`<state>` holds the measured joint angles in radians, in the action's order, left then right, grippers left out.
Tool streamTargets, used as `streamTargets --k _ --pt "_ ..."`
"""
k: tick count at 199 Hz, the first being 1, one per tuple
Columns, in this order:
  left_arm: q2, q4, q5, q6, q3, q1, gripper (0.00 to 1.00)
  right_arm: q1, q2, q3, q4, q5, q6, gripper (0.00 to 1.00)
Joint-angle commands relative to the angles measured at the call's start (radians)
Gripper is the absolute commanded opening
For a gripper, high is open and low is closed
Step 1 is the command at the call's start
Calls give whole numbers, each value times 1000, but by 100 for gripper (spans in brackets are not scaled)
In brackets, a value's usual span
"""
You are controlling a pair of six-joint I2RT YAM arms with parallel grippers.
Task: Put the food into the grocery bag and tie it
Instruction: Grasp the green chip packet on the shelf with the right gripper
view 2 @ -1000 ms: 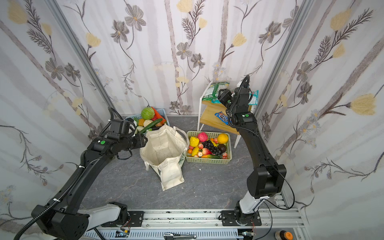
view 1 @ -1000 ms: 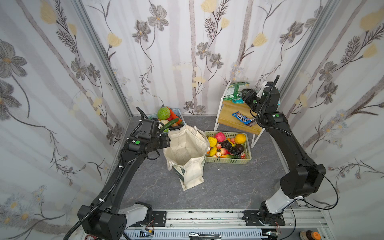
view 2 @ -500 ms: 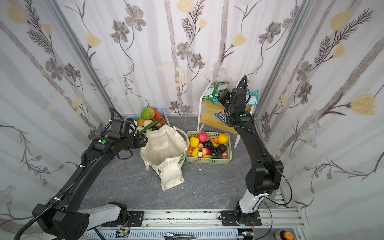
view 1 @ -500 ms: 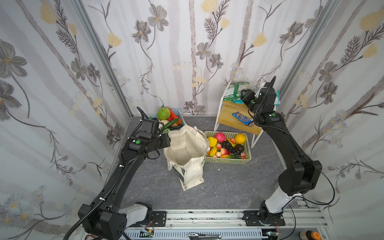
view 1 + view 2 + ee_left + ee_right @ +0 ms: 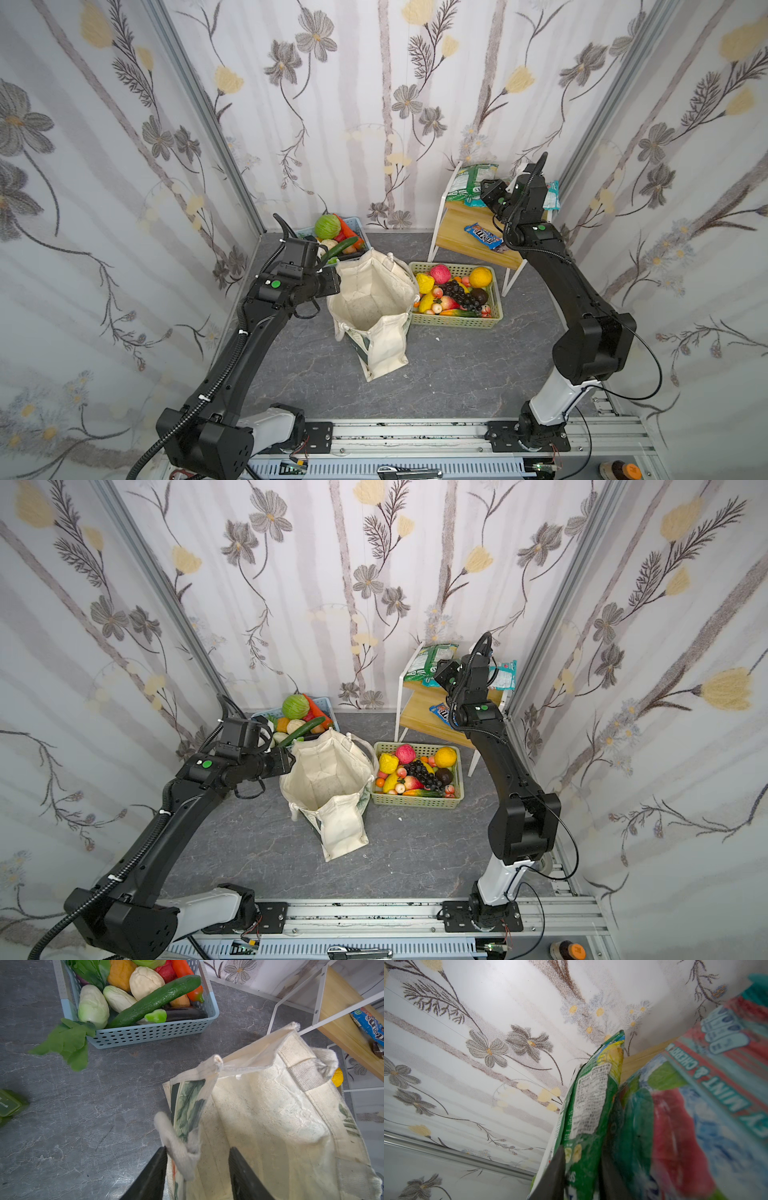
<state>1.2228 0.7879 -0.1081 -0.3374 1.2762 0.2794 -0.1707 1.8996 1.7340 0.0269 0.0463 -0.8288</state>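
Right wrist view: the right gripper (image 5: 582, 1176) is clamped on the lower edge of the snack packet (image 5: 589, 1105), with one dark finger (image 5: 554, 1172) against each face.
Beside the packet: a teal sweet packet (image 5: 695, 1095) leans against it on the side away from the wall.
Left wrist view: the left gripper (image 5: 197, 1148) stands with jaws apart, astride the rim of the grocery bag (image 5: 270, 1115), one finger outside the cloth and one inside.
Loop handle (image 5: 176, 1153): folded over the rim, lying against the outer finger.
Bag, place: in both top views it sits in the middle of the grey table (image 5: 436, 374), mouth wide open and empty, with the plain pocket on the near side.
Left arm: reaches in from the near left, its gripper at the bag's left rim.
Right arm: stretched to the far right, its gripper up at the wooden stand (image 5: 461, 245).
Snack packet, place: on the stand's upper tier, at its left end, close to the far wall.
Blue chocolate packet (image 5: 482, 235): flat on the lower tier.
Orange (image 5: 480, 276): in the pale green basket (image 5: 457, 322), at its far right corner.
Yellow fruit (image 5: 424, 282): same basket, left end, just beside the bag.
Pale vegetable (image 5: 93, 1005): in the blue basket (image 5: 145, 1032), on the far side of the bag, next to a cucumber (image 5: 155, 999).
Loose green leaf (image 5: 66, 1043): hangs over the blue basket's corner onto the table.
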Motion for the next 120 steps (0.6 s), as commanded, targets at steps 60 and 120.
streamTargets --k 60,120 --pt "-8 -7 2 -2 -8 -1 51 -1 -16 -36 -133 33 9 3" --pt "-6 -12 -4 -3 -11 -2 51 5 -62 -69 -163 38 66 0"
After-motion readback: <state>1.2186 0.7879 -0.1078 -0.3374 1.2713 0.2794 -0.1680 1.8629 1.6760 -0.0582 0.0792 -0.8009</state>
